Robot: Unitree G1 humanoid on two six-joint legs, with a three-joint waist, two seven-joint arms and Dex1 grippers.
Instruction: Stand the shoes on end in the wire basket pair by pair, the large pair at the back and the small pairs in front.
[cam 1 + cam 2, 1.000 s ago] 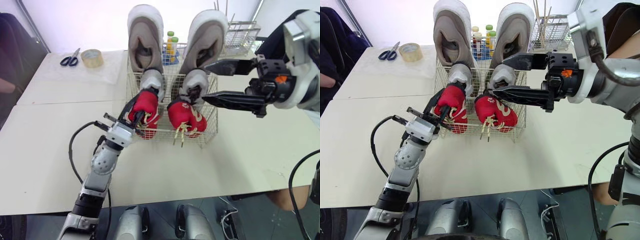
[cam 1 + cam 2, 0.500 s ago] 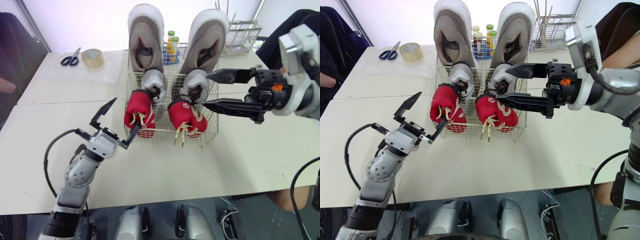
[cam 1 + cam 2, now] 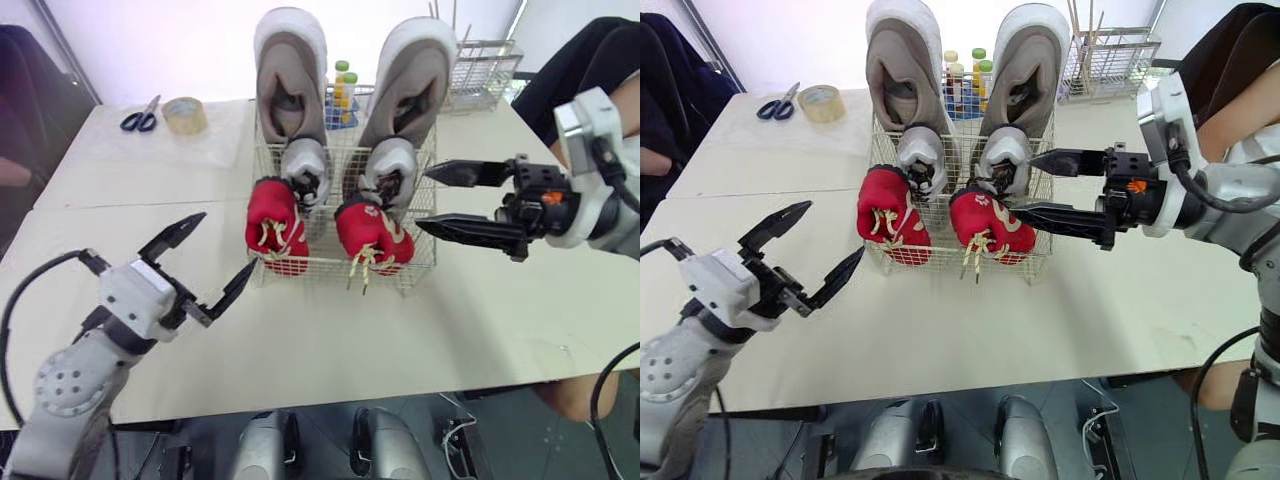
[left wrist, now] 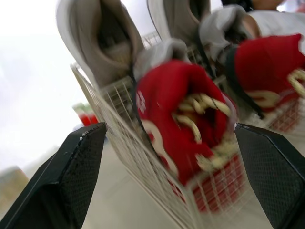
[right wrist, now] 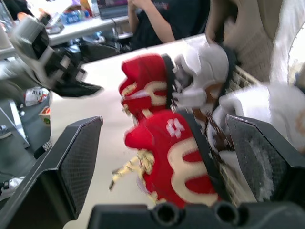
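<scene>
Counter [image 3: 420,330], pale, carries everything. Wire basket [image 3: 425,268] sits mid-counter and holds all 3 pairs. A smaller wire rack [image 3: 484,66] stands behind it to the R.

Large grey pair [image 3: 291,70] is at the basket's back. Both stand on end, long axis upright, openings facing the robot, tops well above the rim.

L arm is well above the counter, front-L of the basket, forearm angled up toward it. L end effector [image 3: 228,240] is open wide w/ nothing in it. One fingertip is just beside the basket's front-L corner; contact can't be told.

R arm comes in from the R, roughly level, fingers pointing toward the robot's L. R end effector [image 3: 423,198] is also spread apart and empty, tips at the basket's R wall, near the R shoes.

Small grey pair [image 3: 304,165] stands on end in the middle row, just in front of the large ones. Red pair [image 3: 277,222] is in the front row, rounded ends up, laced sides toward the robot. The R red shoe is tilted, laces hanging out through the front wires.

Bottles w/ green caps [image 3: 344,82] stand behind the basket, between the large shoes. Tape roll [image 3: 184,115] and scissors [image 3: 140,118] lie far back L, well apart from the basket.
</scene>
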